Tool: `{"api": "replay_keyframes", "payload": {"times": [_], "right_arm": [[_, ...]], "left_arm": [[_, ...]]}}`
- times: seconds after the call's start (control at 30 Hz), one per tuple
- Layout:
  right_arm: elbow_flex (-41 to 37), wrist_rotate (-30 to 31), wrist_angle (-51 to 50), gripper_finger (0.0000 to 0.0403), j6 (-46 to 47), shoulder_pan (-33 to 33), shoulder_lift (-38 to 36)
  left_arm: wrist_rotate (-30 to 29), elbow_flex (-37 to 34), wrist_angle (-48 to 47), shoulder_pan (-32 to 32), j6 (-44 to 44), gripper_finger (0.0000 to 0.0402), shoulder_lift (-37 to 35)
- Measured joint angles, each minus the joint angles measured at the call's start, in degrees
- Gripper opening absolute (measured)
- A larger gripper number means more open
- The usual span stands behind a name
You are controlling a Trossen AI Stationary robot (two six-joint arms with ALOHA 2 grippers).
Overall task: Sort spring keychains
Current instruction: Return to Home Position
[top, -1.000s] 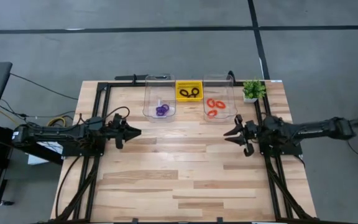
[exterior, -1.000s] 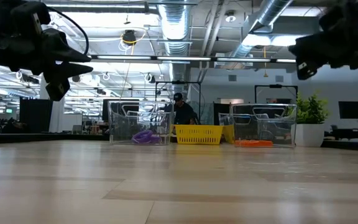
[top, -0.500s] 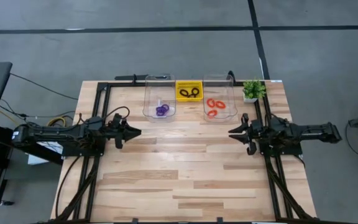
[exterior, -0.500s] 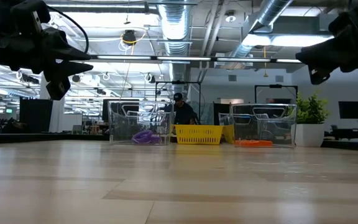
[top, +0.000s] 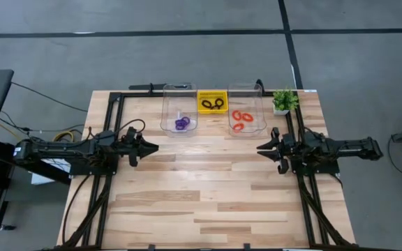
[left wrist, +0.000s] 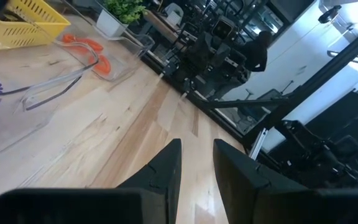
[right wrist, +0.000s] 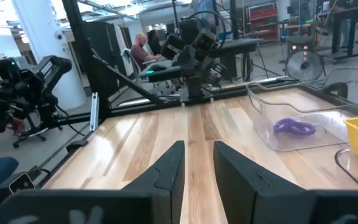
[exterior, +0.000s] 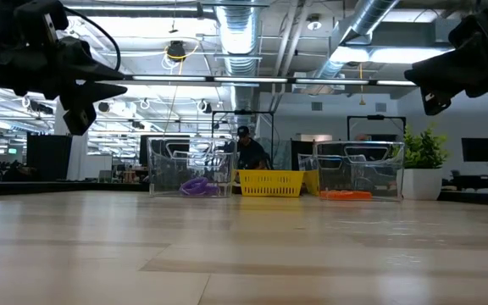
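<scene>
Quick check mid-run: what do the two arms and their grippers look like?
The left arm and right arm are black, slim and jointed. The left gripper and right gripper each end in two dark tapered fingers. A black cable loops over the left wrist.

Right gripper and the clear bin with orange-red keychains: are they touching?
Apart. The high view shows a strip of bare table between the right gripper and the clear bin holding the orange-red keychains.
</scene>
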Motion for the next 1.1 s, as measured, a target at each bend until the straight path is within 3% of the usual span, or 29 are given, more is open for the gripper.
{"api": "replay_keyframes", "payload": {"times": [1.1], "right_arm": [[-0.02, -0.07, 0.00, 0.0076, 0.00, 0.00, 0.00]], "left_arm": [[-0.02, 0.02, 1.18, 0.00, 0.00, 0.0090, 0.00]]}}
